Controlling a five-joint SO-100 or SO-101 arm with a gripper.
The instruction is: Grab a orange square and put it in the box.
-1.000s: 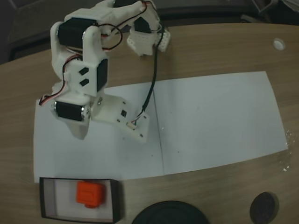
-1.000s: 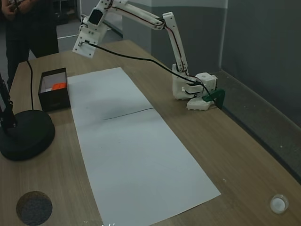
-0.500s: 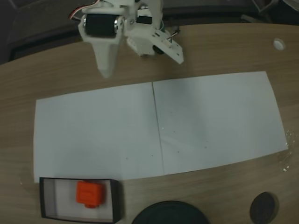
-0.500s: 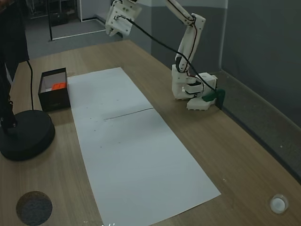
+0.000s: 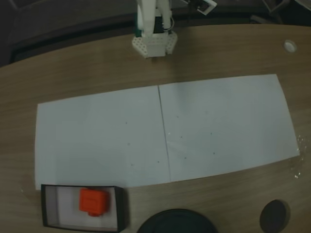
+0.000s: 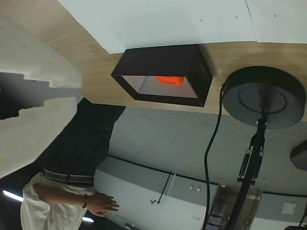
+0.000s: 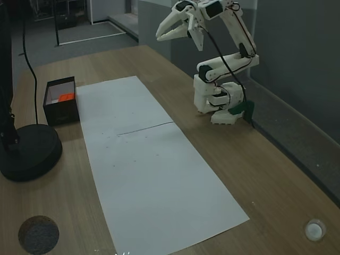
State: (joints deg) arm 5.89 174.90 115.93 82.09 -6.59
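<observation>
The orange square [image 5: 93,201] lies inside the box [image 5: 47,218], a shallow black-walled tray at the table's near left corner in a fixed view. From the side, the box [image 7: 61,109] stands beside the paper with the orange square [image 7: 66,97] just showing over its wall. The wrist view, upside down, looks into the box [image 6: 192,62] at the orange square [image 6: 168,80] from a distance. My gripper [image 7: 163,36] is raised high above the arm's base [image 7: 218,101], far from the box, its jaws together with nothing between them. Its white fingers [image 6: 33,62] fill the wrist view's left edge.
White paper sheets [image 5: 165,131] cover the table's middle. A round black stand base [image 7: 26,151] with a pole sits beside the box, and a small black disc [image 7: 38,234] and a white cap [image 7: 314,230] lie near the edges. A person [image 6: 72,191] stands beyond the box.
The arm has drawn back from over the paper's box end, lifting and folding up over its base. The orange square has stayed in the box.
</observation>
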